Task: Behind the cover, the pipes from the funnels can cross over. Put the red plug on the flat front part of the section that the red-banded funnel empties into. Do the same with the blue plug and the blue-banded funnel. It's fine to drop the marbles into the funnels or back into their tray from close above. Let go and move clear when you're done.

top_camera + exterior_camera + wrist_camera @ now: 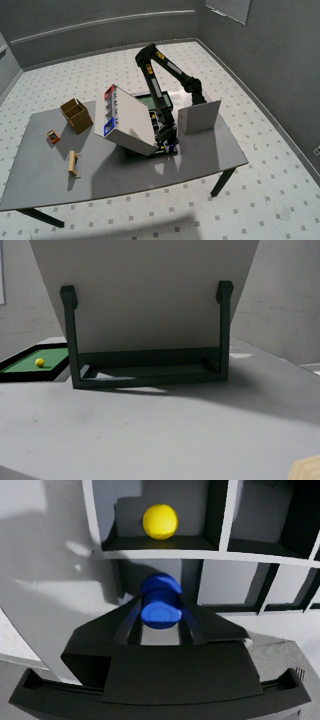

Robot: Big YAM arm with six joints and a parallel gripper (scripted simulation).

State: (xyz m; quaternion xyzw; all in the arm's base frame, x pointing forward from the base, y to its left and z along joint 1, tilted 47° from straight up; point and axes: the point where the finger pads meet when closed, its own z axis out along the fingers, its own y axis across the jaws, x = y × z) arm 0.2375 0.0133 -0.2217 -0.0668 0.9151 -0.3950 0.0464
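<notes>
Grey tbl (51, 191) (155, 426) under rig. Gripper (172, 143) (160, 598) clamped on blue plug (171, 148) (161, 611), nr yellow marble (162, 148) (160, 522).

I can't make out any lettering or numbers from here; the yellow stickers (160, 55) on the arm (177, 70) are too small to read.
</notes>
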